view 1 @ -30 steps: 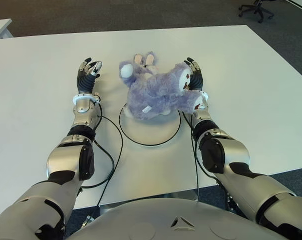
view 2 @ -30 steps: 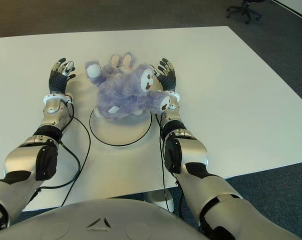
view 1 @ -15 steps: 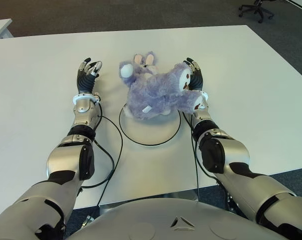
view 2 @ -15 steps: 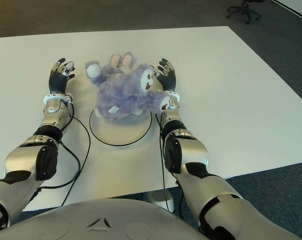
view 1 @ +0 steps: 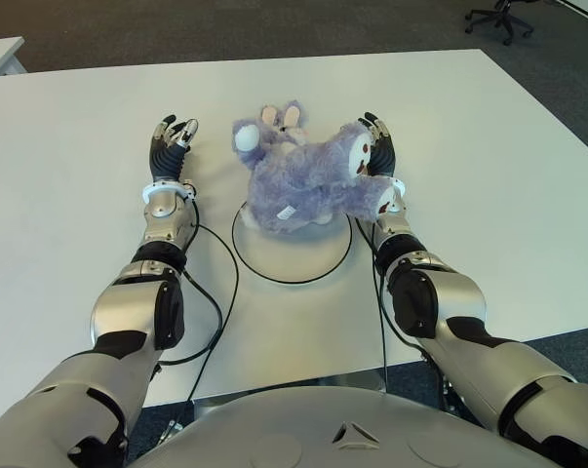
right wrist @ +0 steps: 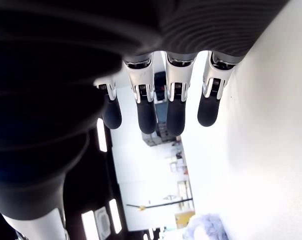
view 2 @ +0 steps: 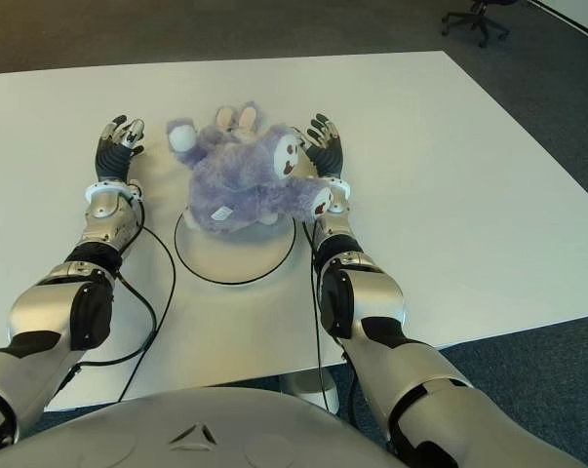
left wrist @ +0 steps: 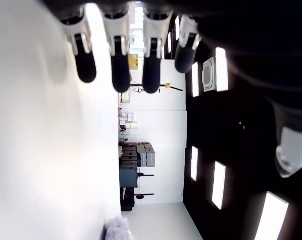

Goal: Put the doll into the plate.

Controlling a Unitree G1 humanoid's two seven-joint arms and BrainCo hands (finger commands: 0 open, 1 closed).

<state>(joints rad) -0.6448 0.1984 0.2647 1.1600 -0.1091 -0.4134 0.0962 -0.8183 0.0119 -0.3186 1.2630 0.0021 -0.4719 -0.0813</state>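
Note:
A fluffy purple doll (view 1: 308,180) with white paws lies on the far part of the round white plate (view 1: 292,249), its head and ears reaching past the plate's far rim. My right hand (view 1: 378,148) is right beside the doll's right side with fingers spread, holding nothing. My left hand (view 1: 170,143) is on the table to the left of the doll, apart from it, fingers straight and spread. In the right wrist view the straight fingers (right wrist: 175,107) enclose nothing; the left wrist view shows its fingers (left wrist: 119,55) the same way.
The white table (view 1: 489,166) stretches wide on both sides. Black cables (view 1: 215,292) run from my wrists across the table by the plate. An office chair (view 1: 503,15) stands on the dark floor beyond the far right corner.

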